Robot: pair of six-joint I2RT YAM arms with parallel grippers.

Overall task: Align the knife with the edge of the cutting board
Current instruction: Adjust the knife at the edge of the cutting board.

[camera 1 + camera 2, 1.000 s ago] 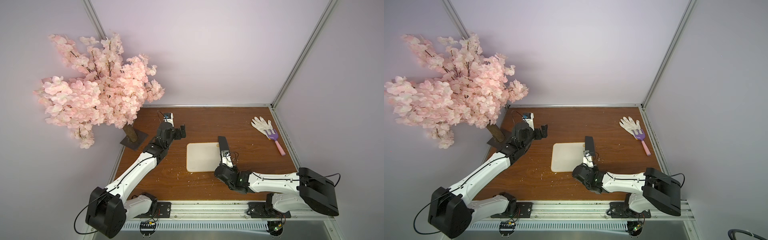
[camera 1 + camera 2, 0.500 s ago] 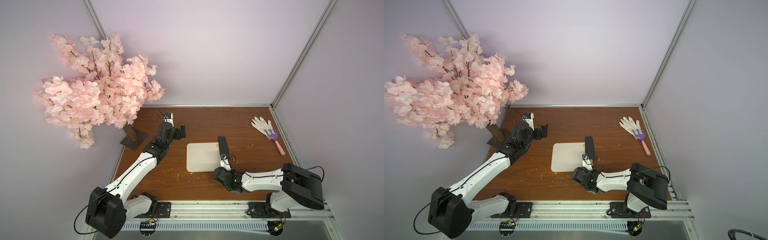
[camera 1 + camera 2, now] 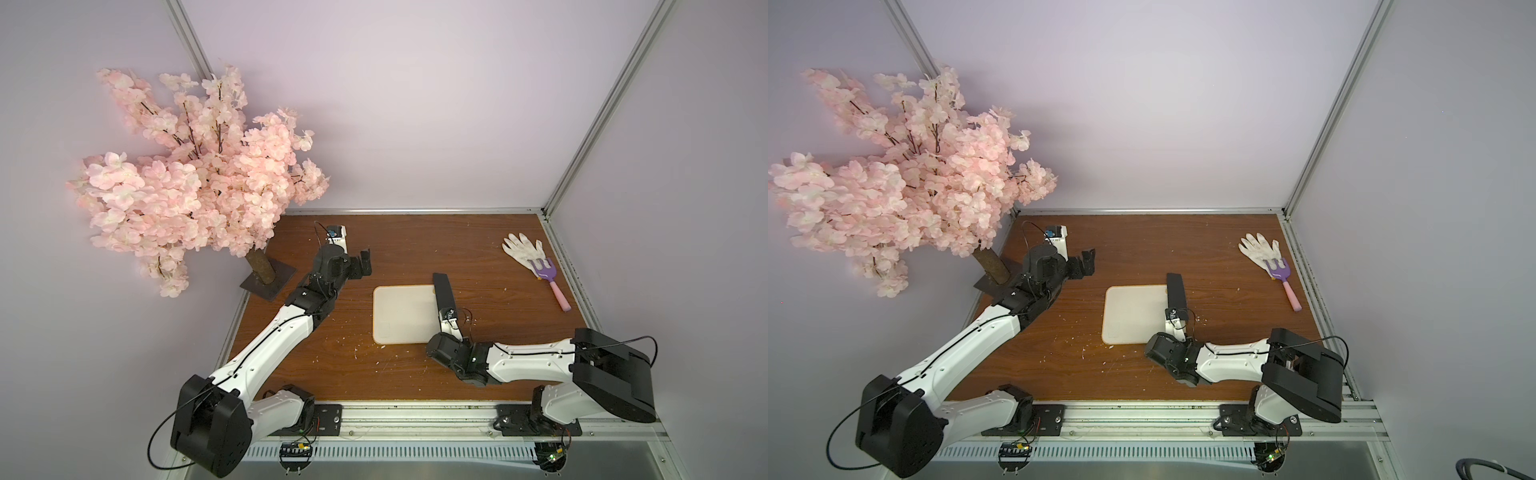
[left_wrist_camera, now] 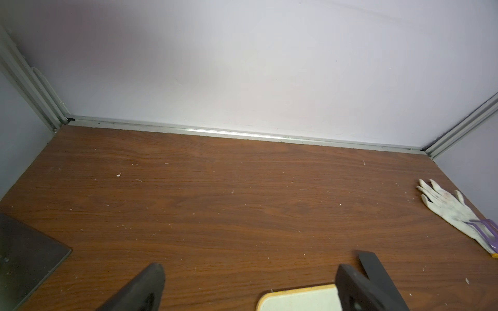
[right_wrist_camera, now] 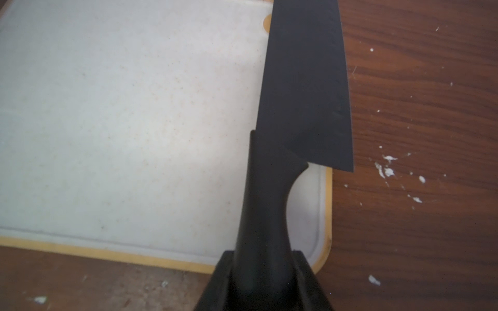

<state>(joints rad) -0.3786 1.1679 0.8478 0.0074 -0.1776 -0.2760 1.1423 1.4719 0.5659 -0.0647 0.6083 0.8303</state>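
One knife [image 5: 304,80] in right gripper [image 5: 261,259], blade over cutting board [image 5: 121,107] edge.

White arms [image 3: 274,340], black joints [image 3: 451,357], thin black cables [image 3: 536,353]

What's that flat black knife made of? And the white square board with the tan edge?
The black knife: matte all over, blade and handle alike, no shine; maybe coated metal or plastic. The cream cutting board: smooth, faintly speckled, thin tan rim; probably plastic.
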